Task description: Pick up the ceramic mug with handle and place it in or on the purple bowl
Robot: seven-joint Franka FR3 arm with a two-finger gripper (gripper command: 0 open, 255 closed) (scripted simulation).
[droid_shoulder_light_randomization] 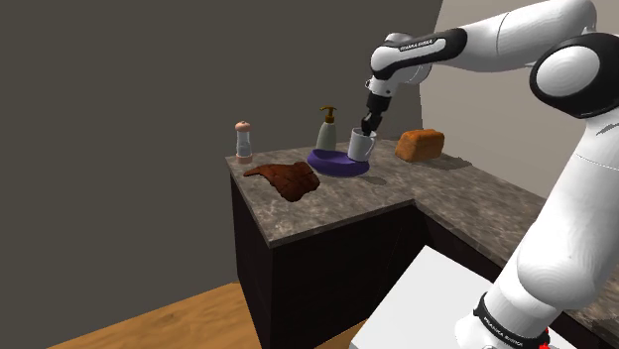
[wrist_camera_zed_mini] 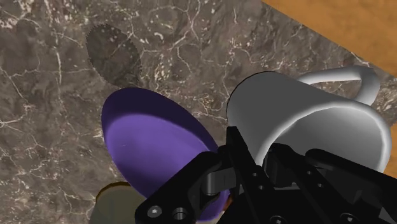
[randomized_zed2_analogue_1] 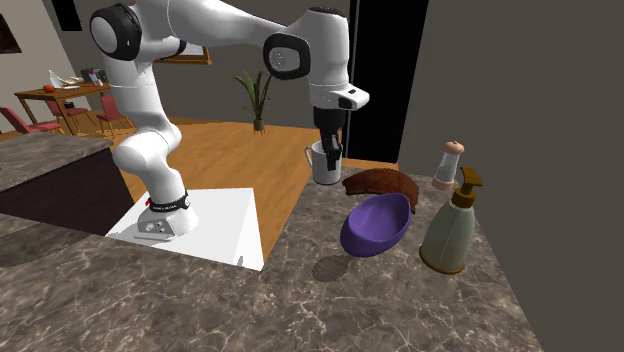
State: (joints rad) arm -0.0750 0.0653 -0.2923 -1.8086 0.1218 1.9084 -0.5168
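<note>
black tool (droid_shoulder_light_randomization: 369,127) clamped on rim of white handled mug (droid_shoulder_light_randomization: 361,147), just beside shallow purple bowl (droid_shoulder_light_randomization: 335,165). i judged best: centre mug over bowl, lower gently, then release.

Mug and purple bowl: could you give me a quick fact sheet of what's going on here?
Mug: white, with a handle
Gripper: shut on the mug's rim, one finger inside
Mug position: seemingly raised, beside the purple bowl, not in it
Counter: dark marbled surface
Other items: soap bottle, grinder, bread loaf, flat brown piece
</note>
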